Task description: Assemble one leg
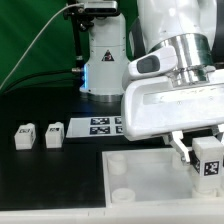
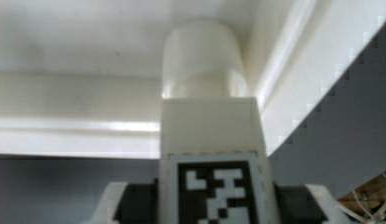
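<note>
Pinched leg point(image 1: 209, 162) in end effector point(image 1: 201, 152), panel point(image 1: 140, 178) just beneath; likely needed upright hold and careful centring over mounting spot before lowering.

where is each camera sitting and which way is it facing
Exterior view: sits off the arm, facing the robot's base across the black table; shows the white arm and gripper holding the small chunky white plastic leg near the large white square panel.
Wrist view: on the wrist, looks along the leg toward the panel; only fingertips show.
Both share leg and panel.
</note>
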You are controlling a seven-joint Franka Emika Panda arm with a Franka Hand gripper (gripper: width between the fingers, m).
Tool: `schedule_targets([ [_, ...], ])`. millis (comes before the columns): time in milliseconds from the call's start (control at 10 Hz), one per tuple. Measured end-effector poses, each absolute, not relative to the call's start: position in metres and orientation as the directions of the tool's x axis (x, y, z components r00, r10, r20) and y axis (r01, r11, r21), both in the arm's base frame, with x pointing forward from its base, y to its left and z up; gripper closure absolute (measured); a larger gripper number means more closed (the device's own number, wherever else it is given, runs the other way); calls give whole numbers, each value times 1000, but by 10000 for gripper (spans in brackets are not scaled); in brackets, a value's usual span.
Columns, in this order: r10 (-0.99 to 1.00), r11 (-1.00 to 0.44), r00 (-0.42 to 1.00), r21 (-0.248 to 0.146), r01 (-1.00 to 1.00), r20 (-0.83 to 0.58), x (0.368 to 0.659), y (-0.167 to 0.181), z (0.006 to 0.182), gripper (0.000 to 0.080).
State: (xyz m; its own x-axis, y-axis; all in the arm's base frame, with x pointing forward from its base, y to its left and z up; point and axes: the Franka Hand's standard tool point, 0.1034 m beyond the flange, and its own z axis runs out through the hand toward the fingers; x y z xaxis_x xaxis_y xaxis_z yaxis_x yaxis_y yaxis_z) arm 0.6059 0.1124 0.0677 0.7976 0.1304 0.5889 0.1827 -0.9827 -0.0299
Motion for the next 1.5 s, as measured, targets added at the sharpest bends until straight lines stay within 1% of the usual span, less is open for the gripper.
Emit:
schedule_targets([
  [100, 135, -981, 793, -30, 190, 594, 604, 112, 67, 509],
  [500, 139, -980, 830, -44, 192, 540, 601, 111, 62, 509],
  [600, 139, -980, 832, -44, 193, 537, 601, 111, 61, 352],
  [700, 140, -980, 832, -44, 193, 536, 601, 111, 61, 226],
  [800, 140, -980, 833, -44, 193, 535, 600, 111, 61, 226],
  [900, 141, -980, 833, -43, 194, 535, 600, 111, 61, 167],
  [1000, 141, -980, 833, -43, 194, 535, 600, 111, 60, 153],
  [1300, 143, -980, 834, -43, 195, 533, 600, 111, 61, 151],
  [1400, 147, -979, 847, -45, 197, 511, 603, 110, 68, 151],
  [1500, 149, -979, 851, -44, 198, 504, 608, 109, 83, 151],
])
